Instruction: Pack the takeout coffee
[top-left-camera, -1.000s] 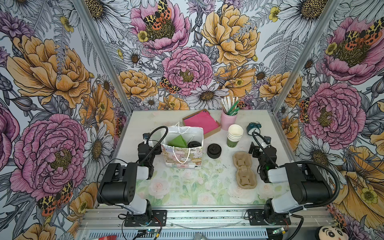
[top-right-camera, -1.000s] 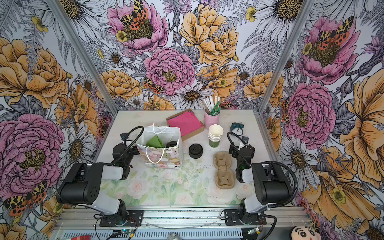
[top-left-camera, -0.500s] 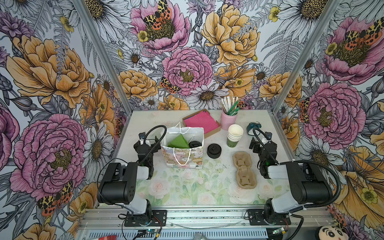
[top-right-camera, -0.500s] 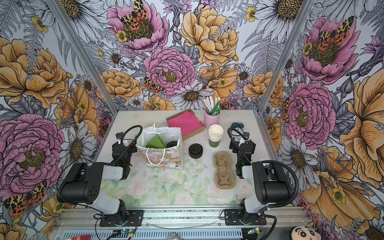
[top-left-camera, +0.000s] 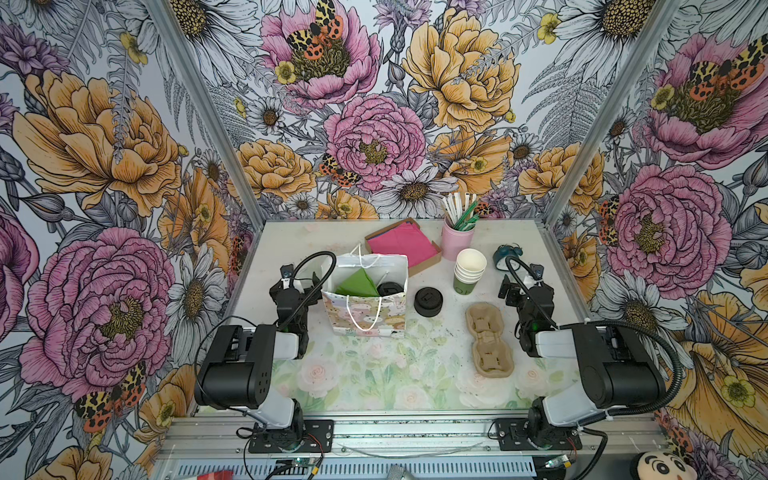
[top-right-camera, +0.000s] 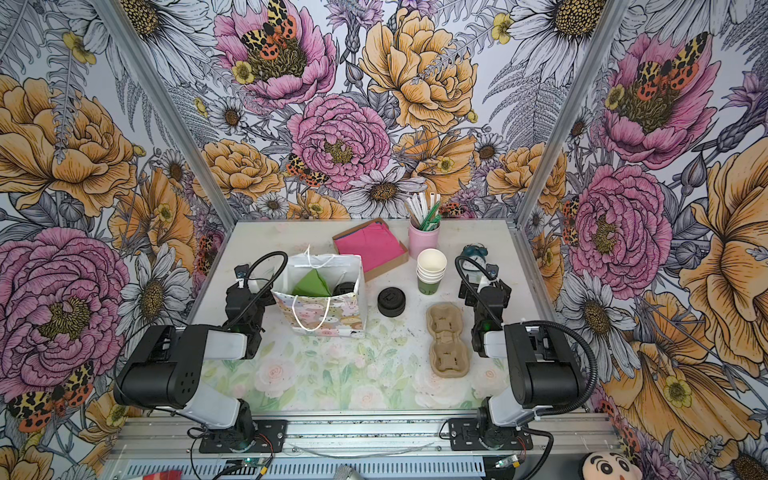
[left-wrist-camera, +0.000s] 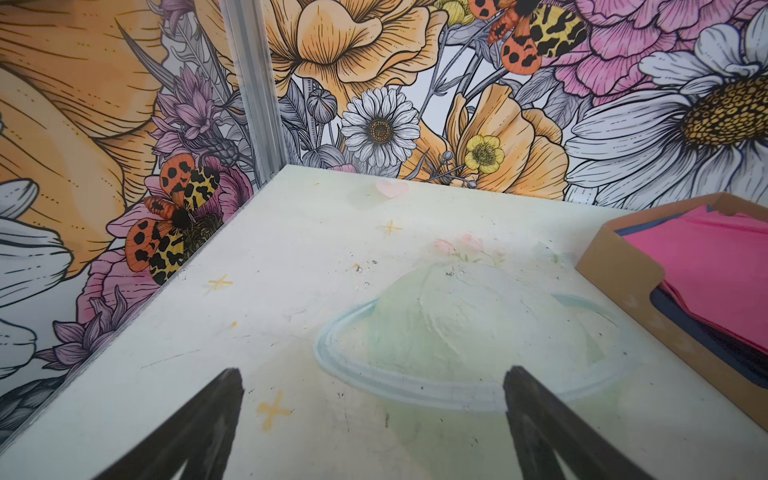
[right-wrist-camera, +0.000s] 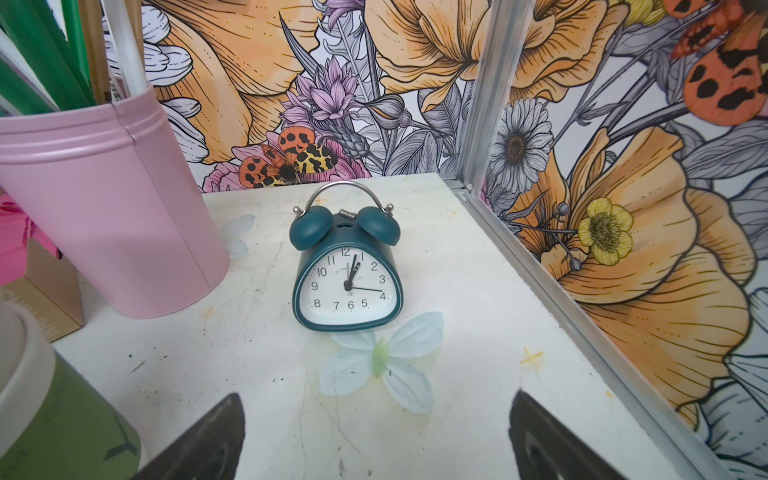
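The takeout coffee stands inside the open floral gift bag. Only its black lid shows, beside a green napkin. In both top views my left gripper hovers just left of the bag and apart from it. In the left wrist view it is open over bare table. My right gripper is at the right side. In the right wrist view it is open with nothing between its fingers, facing a teal alarm clock.
A pile of black lids sits right of the bag. Behind it stands a stack of lidless cups. A cardboard cup carrier lies mid-right. A pink straw holder and a tray of pink napkins stand at the back.
Both wrists have risen slightly, and both grippers stay open. The bag and what is in it have not moved.
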